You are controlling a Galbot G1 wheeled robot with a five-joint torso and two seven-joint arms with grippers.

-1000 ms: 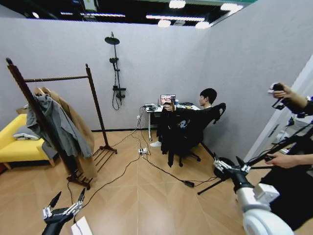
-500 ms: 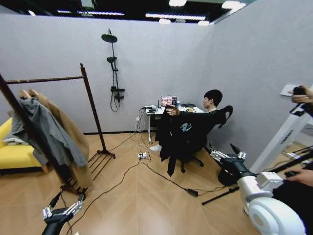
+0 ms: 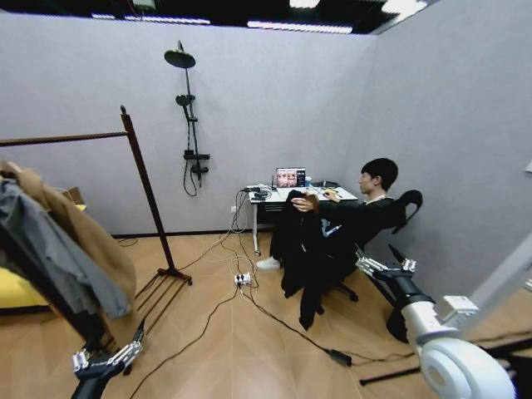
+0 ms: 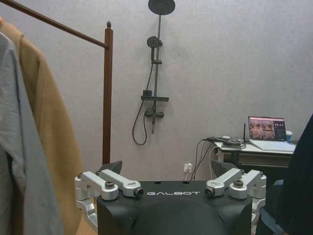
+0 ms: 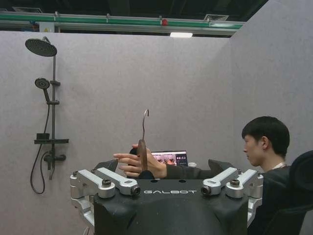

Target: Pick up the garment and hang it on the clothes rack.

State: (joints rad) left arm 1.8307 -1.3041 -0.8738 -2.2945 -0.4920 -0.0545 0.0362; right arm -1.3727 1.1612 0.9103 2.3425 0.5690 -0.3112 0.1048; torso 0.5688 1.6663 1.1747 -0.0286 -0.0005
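A seated person holds the black garment (image 3: 301,245) up on a hanger (image 5: 143,142) in front of the desk; it hangs to near the floor. My right gripper (image 3: 374,249) reaches toward it, open and short of it. In the right wrist view the right gripper (image 5: 164,166) sits below the person's hand and the hanger hook. The dark wooden clothes rack (image 3: 145,191) stands at the left with a grey jacket (image 3: 46,253) and a tan coat (image 3: 91,245) on it. Low beside the rack, my left gripper (image 3: 119,328) is open, with the rack post (image 4: 107,93) ahead of the left gripper (image 4: 166,169).
Cables and a power strip (image 3: 242,279) trail across the wooden floor between me and the desk (image 3: 278,196) with a laptop. A shower fixture (image 3: 189,125) hangs on the back wall. A yellow sofa (image 3: 15,287) sits behind the rack.
The whole view has shifted: rack and sofa slid left, and the seated person with the garment looks closer and slightly further right. My right arm still points at the garment.
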